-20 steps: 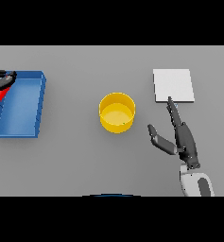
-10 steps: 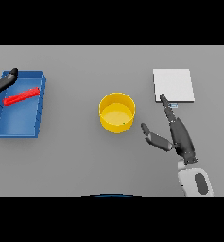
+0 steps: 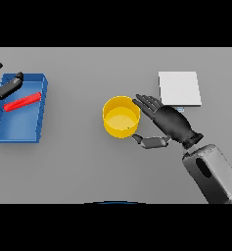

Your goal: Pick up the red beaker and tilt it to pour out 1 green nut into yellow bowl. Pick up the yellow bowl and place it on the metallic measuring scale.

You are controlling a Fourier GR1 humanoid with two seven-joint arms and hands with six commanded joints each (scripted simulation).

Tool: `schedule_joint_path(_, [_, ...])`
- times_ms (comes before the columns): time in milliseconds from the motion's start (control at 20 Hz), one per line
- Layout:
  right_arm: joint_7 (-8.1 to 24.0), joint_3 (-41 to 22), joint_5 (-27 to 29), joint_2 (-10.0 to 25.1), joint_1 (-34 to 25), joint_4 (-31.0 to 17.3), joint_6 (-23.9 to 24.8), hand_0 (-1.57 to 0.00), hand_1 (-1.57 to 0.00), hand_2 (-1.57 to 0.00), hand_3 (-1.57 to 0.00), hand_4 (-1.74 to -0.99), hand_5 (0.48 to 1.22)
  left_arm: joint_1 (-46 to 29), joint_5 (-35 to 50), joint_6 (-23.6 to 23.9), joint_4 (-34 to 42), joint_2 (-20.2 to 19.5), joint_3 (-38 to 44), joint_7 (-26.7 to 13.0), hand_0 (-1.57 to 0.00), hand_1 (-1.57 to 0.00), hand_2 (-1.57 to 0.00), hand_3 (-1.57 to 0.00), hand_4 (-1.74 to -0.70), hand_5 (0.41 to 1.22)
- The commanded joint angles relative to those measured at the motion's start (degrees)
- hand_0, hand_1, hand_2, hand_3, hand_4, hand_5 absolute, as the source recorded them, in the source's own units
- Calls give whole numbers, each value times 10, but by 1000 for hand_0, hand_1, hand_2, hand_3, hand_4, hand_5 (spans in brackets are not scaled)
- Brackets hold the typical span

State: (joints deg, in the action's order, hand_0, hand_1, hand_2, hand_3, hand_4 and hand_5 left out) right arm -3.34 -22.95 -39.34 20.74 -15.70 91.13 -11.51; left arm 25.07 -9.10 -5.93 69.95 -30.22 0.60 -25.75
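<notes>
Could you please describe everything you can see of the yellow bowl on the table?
The yellow bowl is a round, plain yellow container with a smooth, plastic-looking wall and a paler inner floor. It stands upright on the grey table, near the middle, left of the white square scale. A tiny dark speck lies inside near its front rim; what it is cannot be told. The right hand is open beside it, fingers at its right rim and thumb below; contact is unclear.
</notes>
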Motion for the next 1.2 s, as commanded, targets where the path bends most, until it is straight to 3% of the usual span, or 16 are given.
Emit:
schedule_joint_path(0, [-10,-12,-8,8,-14,-3,-15,1,1,1,1,-1157,635,1,4,-4,-2,-2,3,1,-3,-2,-2,-2,-812,688])
schedule_joint_path(150, [-34,-50,-47,23,-69,-43,-43,1,1,1,1,-1164,641,-5,5,-6,5,-5,3,3,-1,-1,-1,-1,-808,689])
schedule_joint_path(500, [-76,-112,-85,7,-154,-143,-85,1,1,1,1,-1155,646,1,8,-14,4,-11,8,3,1,1,1,1,-808,695])
schedule_joint_path(750, [-71,-145,-101,-11,-200,-193,-130,1,1,1,1,-1164,670,0,7,-18,-1,-15,9,6,1,1,1,1,-807,700])
schedule_joint_path(1000, [-74,-165,-113,-29,-233,-255,-143,1,1,1,-4,-1184,676,2,6,-22,-12,-17,10,15,1,1,1,1,-802,703])
schedule_joint_path(1150, [-78,-167,-114,-29,-235,-268,-149,1,1,1,-22,-1195,708,-6,4,-25,-1,-23,7,9,1,1,1,1,-789,711])
